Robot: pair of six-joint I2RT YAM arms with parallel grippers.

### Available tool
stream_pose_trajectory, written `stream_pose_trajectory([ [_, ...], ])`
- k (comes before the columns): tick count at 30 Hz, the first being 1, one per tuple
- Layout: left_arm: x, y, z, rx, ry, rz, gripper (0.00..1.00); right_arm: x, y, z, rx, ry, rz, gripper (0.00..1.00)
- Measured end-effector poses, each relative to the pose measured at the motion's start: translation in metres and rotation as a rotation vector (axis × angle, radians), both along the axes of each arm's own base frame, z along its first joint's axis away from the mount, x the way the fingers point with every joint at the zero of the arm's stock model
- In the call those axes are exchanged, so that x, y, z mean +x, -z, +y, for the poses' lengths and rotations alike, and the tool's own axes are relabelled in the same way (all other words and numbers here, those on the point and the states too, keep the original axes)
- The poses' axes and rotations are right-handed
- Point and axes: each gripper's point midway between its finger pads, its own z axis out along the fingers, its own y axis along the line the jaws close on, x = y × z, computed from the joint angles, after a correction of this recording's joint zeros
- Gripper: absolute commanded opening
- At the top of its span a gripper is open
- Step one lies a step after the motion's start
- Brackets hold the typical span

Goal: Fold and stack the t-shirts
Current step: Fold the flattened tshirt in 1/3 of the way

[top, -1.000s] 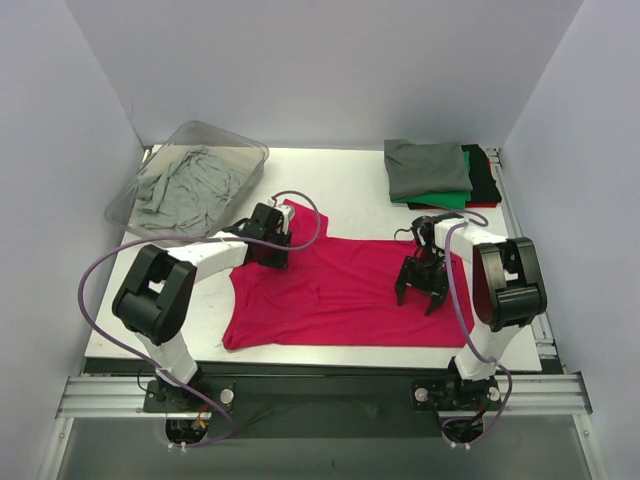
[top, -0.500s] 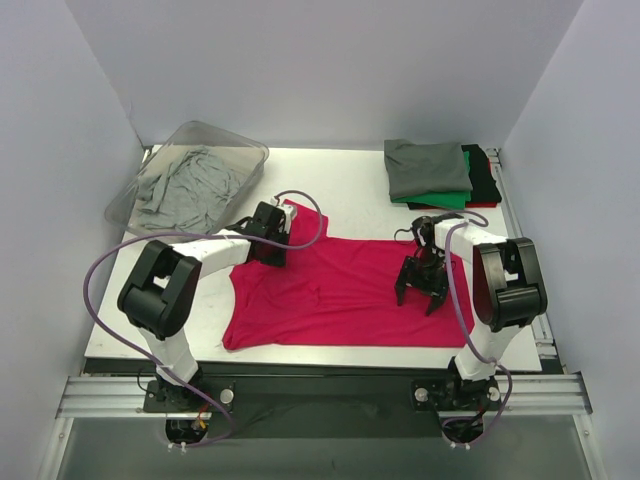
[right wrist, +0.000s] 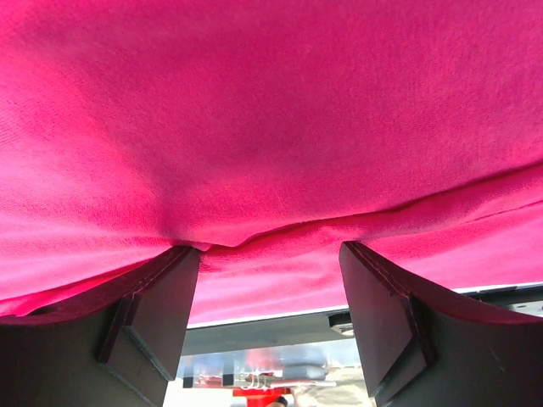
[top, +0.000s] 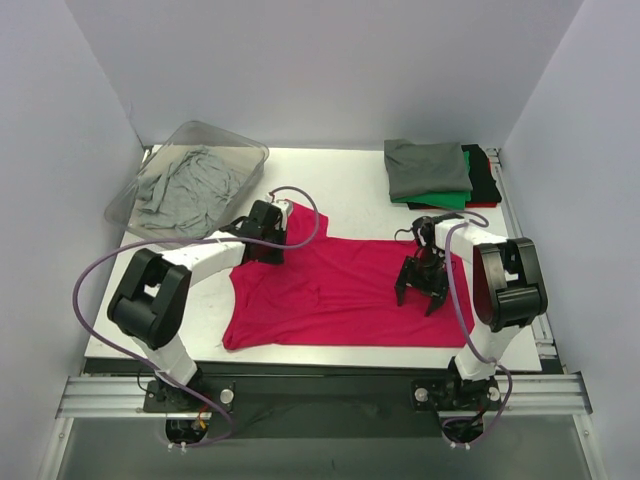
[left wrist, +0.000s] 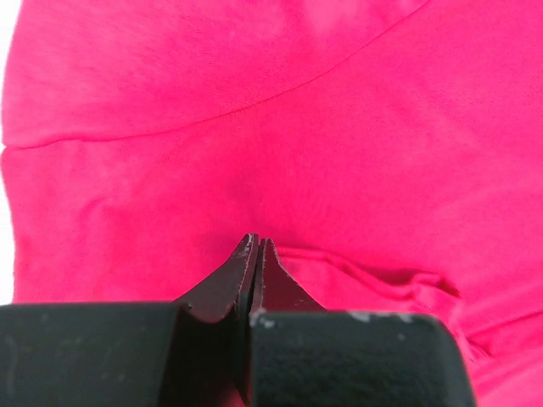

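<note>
A bright magenta-red t-shirt lies spread flat on the white table. My left gripper is down on the shirt's upper left part, by the sleeve. Its jaws are pressed together at the cloth, which puckers into a small ridge beside the left gripper's tips. Over the shirt's right side my right gripper stands open, its fingers resting on the cloth with a fold bulging between them. At the back right sits a stack of folded t-shirts, dark grey on top, green, black and red beneath.
A clear plastic bin at the back left holds a crumpled light grey shirt. Grey walls close in the table on three sides. A metal rail runs along the near edge by the arm bases.
The left gripper's jaws have closed at the cloth by the left sleeve, and the left arm has shifted slightly. The right arm has stayed still.
</note>
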Motion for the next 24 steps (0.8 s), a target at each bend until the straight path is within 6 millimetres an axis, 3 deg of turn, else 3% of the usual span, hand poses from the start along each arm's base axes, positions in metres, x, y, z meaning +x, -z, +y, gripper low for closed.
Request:
stream_pose_trajectory([
  [6,0.003,-0.023,0.001,-0.023,-0.018,-0.055,0.00,-0.001,0.000,0.001,0.003,0.000,0.002,0.68],
  [19,0.003,-0.019,0.015,0.025,-0.049,-0.048,0.00,-0.001,0.000,0.000,0.005,-0.003,0.002,0.68],
  [21,0.004,-0.020,0.016,0.032,-0.051,-0.044,0.09,-0.001,0.000,0.000,0.005,-0.006,0.002,0.68],
  [22,0.006,-0.022,0.015,0.032,-0.050,-0.046,0.21,-0.001,0.000,0.000,0.006,-0.010,0.001,0.68],
  [23,0.007,-0.024,0.015,0.033,-0.046,-0.048,0.41,0.000,0.000,0.000,0.005,-0.016,0.000,0.68],
  [24,0.008,-0.027,0.014,0.031,-0.045,-0.051,0.51,0.000,-0.001,-0.001,0.004,-0.022,-0.002,0.68],
])
